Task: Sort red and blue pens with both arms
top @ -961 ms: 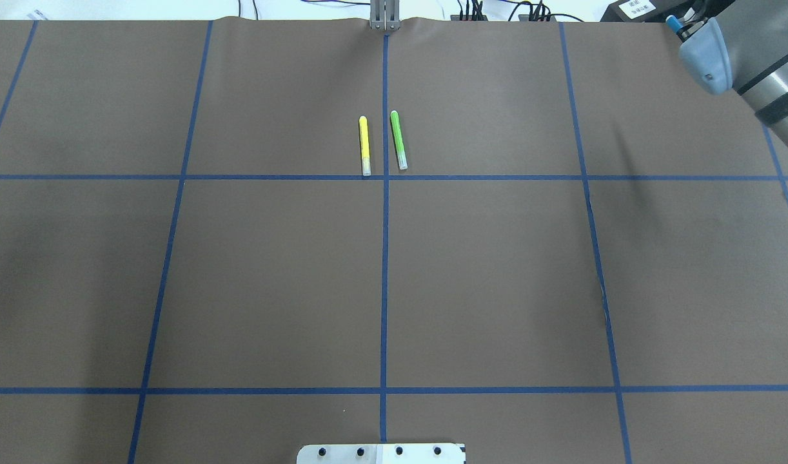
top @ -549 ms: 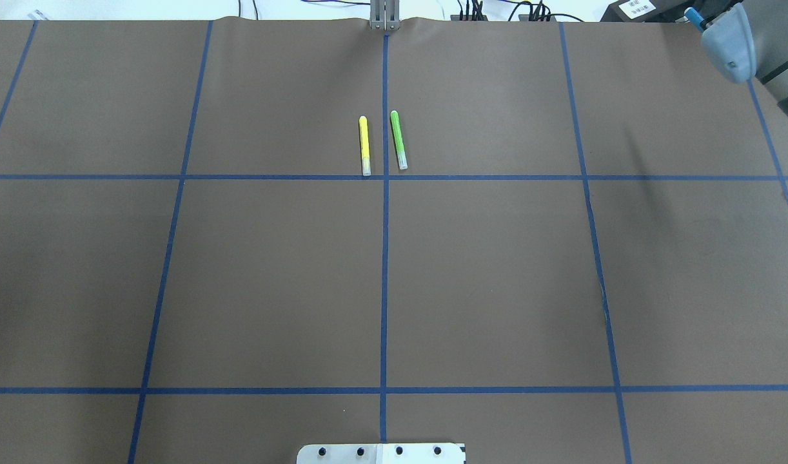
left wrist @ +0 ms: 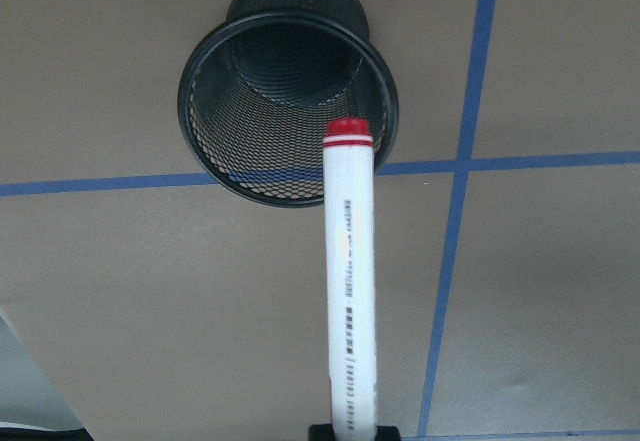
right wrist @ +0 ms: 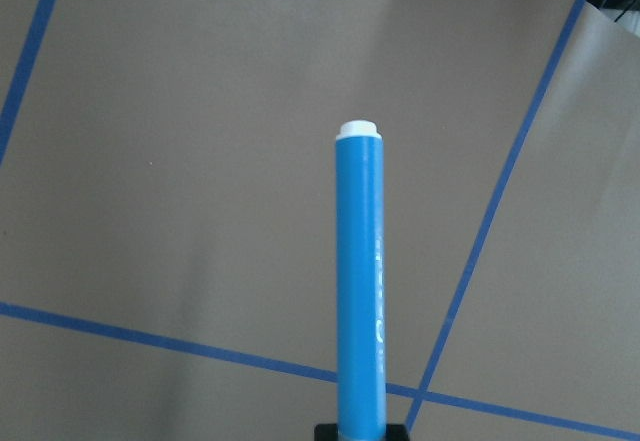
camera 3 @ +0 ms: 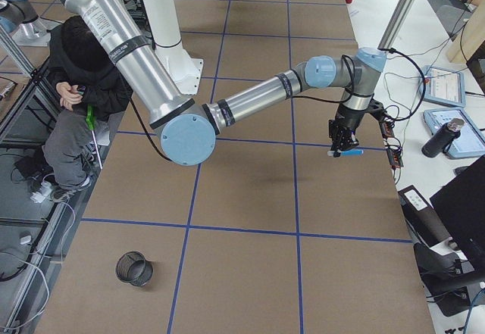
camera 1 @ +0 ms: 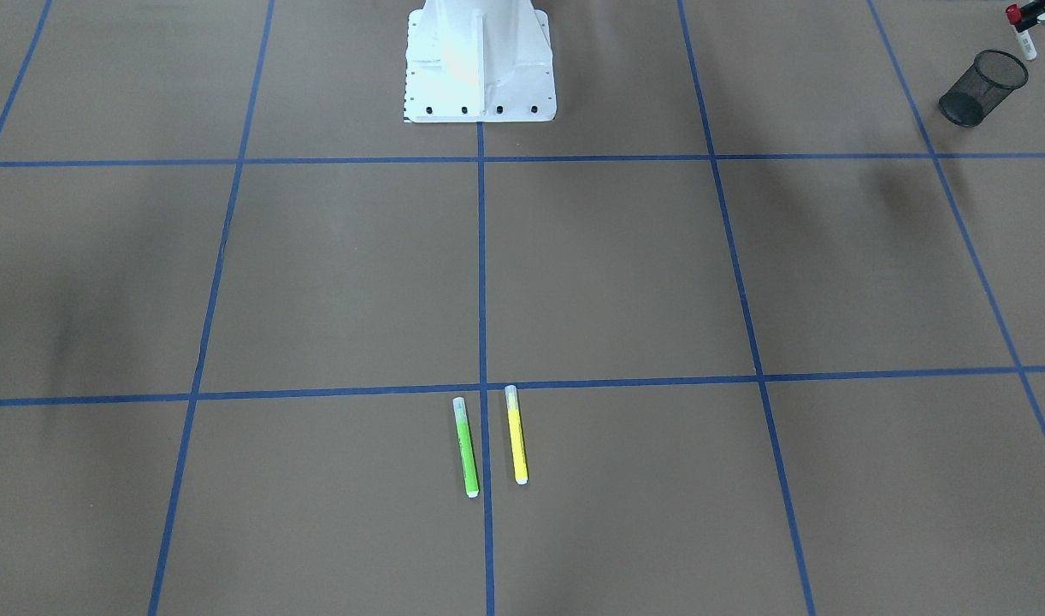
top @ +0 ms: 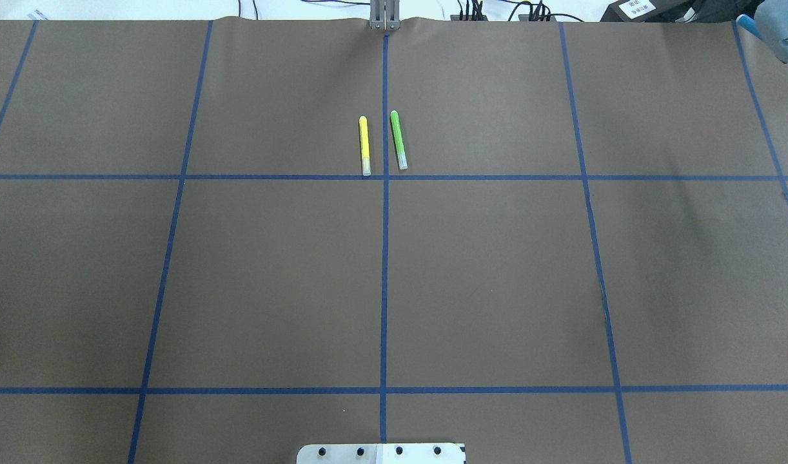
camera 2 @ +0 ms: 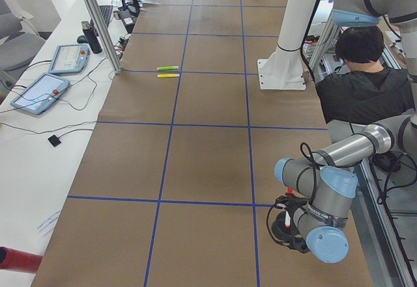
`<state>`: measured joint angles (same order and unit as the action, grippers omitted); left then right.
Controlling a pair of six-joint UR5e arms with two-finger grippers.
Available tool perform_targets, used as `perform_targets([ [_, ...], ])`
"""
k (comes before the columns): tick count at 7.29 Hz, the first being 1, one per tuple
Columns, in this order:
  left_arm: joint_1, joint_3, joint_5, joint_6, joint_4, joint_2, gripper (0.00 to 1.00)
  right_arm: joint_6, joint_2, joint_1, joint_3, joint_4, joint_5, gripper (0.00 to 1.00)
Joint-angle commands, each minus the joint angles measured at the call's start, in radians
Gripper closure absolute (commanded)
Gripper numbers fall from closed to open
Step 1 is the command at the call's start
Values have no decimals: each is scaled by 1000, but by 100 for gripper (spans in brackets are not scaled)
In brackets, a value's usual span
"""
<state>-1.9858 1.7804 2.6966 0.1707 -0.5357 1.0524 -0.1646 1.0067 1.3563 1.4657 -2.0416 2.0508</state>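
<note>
The red pen [left wrist: 350, 281], white-barrelled with a red end, hangs upright in my left gripper [left wrist: 346, 428], which is shut on its upper end. It is above the rim of a black mesh cup [left wrist: 288, 111]. The front-facing view shows the same red pen [camera 1: 1020, 36] just past that mesh cup [camera 1: 984, 85]. The blue pen [right wrist: 360, 271] lies level in my right gripper [right wrist: 360, 429], shut on it, over bare brown table. In the right exterior view the blue pen [camera 3: 342, 152] is near the table's right edge.
A yellow marker [top: 364, 145] and a green marker [top: 398, 140] lie side by side near the table's middle line. A second mesh cup [camera 3: 135, 268] stands on the right arm's end. The white pedestal [camera 1: 480, 60] rises at the robot's side. A person [camera 2: 361, 72] sits behind it.
In the overhead view the right arm has swung right and away toward the far right corner, almost out of the frame. The yellow and green markers have not moved.
</note>
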Motion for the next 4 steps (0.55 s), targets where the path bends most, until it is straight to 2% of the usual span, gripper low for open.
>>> perform_targets([
  [1,-1,-47,2,-37,-1,-5,100,-70,82,36,79,-98,2,100],
  [3,-1,-52,3,-39,-1,-6,100,-163,140,70,177,-210,5,100],
  [4,-1,-56,5,-39,-1,-6,100,-176,147,87,192,-227,6,100],
])
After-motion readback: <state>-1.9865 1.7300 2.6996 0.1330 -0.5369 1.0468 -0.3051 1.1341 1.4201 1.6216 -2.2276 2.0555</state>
